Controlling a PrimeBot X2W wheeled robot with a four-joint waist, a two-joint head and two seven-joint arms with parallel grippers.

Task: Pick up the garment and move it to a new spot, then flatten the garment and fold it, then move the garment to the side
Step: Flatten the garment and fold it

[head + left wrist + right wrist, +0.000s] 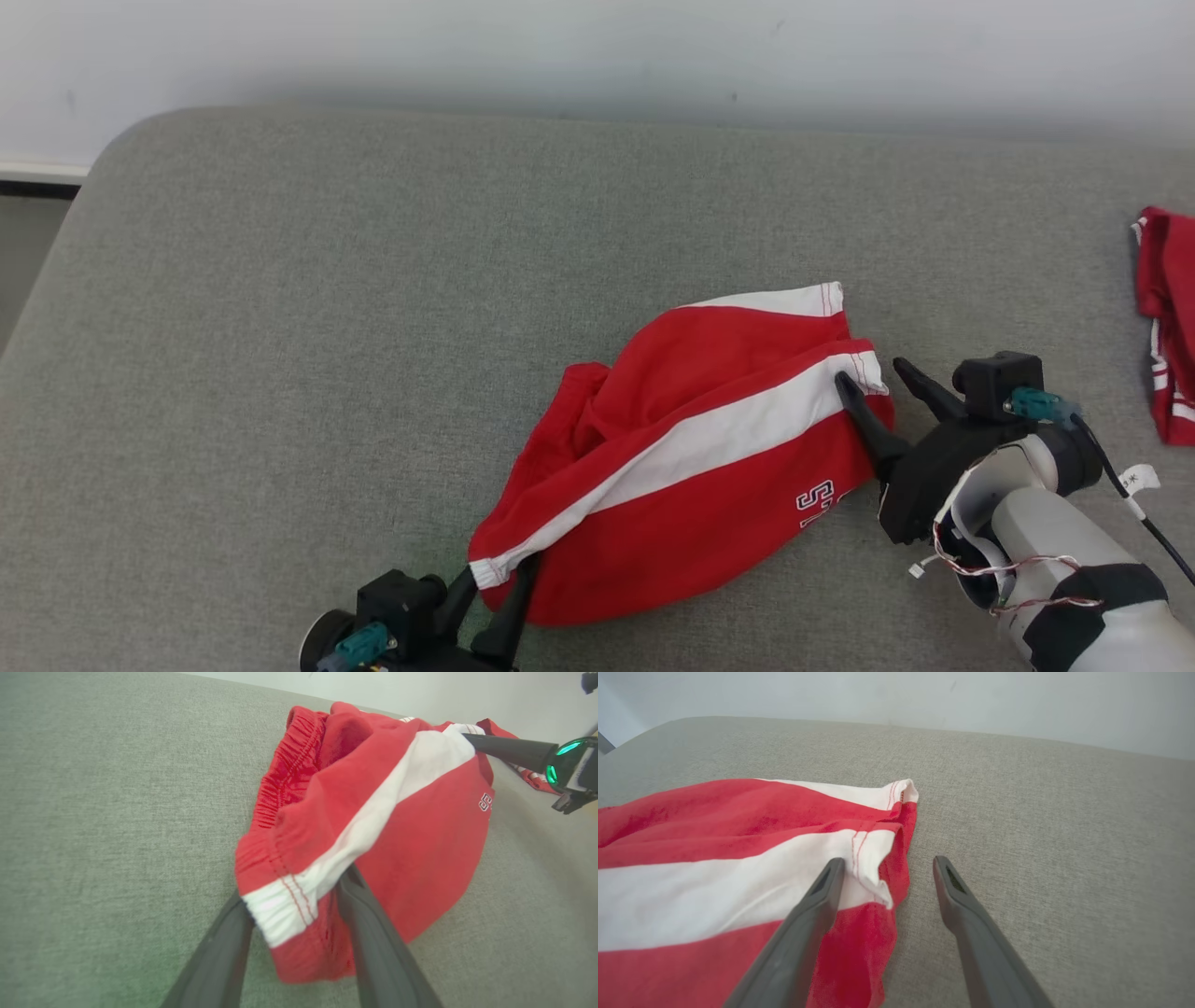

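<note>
The garment [691,467] is a pair of red shorts with a white stripe, lying crumpled on the grey cushion [327,280]. My left gripper [495,571] is at its near-left corner, its fingers open on either side of the white hem [280,905]. My right gripper [870,371] is open at the far-right hem. One of its fingers [817,896] rests on the white stripe of the garment [714,858], the other [957,891] over bare cushion. The left wrist view shows the elastic waistband [285,774] bunched along the left side of the garment [411,826].
A second red and white cloth [1167,317] lies at the cushion's right edge. A pale wall [597,47] runs behind the cushion. The cushion's rounded corner [121,140] is at the far left, with wide bare fabric left of and beyond the garment.
</note>
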